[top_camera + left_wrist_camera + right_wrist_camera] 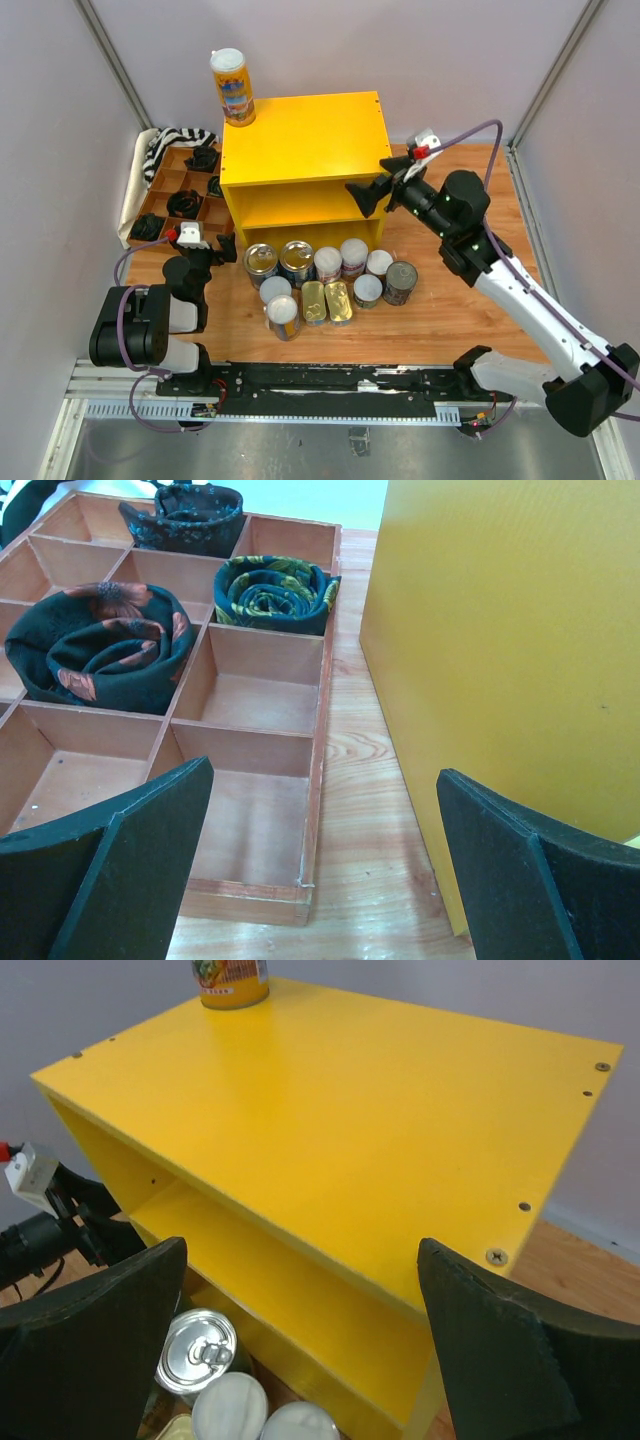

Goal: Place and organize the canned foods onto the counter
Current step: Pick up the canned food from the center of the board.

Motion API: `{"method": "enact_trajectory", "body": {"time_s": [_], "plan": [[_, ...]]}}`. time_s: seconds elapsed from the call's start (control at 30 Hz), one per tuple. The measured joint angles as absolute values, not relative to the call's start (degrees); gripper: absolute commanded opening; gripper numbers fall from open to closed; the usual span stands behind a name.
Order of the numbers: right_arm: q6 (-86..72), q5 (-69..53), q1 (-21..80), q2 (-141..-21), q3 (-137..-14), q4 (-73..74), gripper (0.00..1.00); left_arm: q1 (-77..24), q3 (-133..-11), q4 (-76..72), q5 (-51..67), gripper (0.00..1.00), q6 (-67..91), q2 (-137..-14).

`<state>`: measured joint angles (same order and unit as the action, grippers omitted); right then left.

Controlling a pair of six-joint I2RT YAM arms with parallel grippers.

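Finds the right gripper (372, 188) spread wide and empty, right of centre in the top view, level with the top of the counter (300, 140) and just beside its right edge. Looks, through the right wrist view, down across the yellow top, where one tall can (232, 980) stands upright at the upper-left corner.

Places the rest of the cans (320, 280) in a tight cluster on the table (440, 320), centre of the frame, just below the counter's open front. Puts that cluster below and to the left of the right gripper, nearest at the dark can (400, 282) on the right end. Reads every round can as upright, long axis vertical, lids up; reads the two flat tins (327, 301) as lying flat, long sides running up and down the frame.

Finds the left gripper (205, 255) also spread and empty, lower left, near the cluster's left end but facing the tray (250, 830) and the counter's side, with no can in its own view.

Judges the right arm better aimed: probably needs to drop and swing down-left, jaws level, to close across the sides of a can left of the dark one.
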<state>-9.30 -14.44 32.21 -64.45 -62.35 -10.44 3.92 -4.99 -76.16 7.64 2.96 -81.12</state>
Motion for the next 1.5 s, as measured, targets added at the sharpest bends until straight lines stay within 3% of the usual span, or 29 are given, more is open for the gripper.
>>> {"method": "enact_trajectory", "body": {"time_s": [0.23,0.67,1.0,1.5], "plan": [[-3.4,-7.3,44.4,-57.7,-51.2,-11.8,0.99,3.9,-5.0,-76.2,7.6,1.0,3.0,-81.1],[-0.6,-15.3,56.0,-70.2,-45.9,-12.5,0.98,3.9,-5.0,-76.2,7.6,1.0,3.0,-81.1],[-0.2,-31.2,57.3,-75.0,-45.4,-15.7,0.99,3.9,-5.0,-76.2,7.6,1.0,3.0,-81.1],[1.3,-32.8,62.3,-83.7,-45.4,-20.0,0.98,3.9,-5.0,-76.2,7.7,1.0,3.0,-81.1]]}}
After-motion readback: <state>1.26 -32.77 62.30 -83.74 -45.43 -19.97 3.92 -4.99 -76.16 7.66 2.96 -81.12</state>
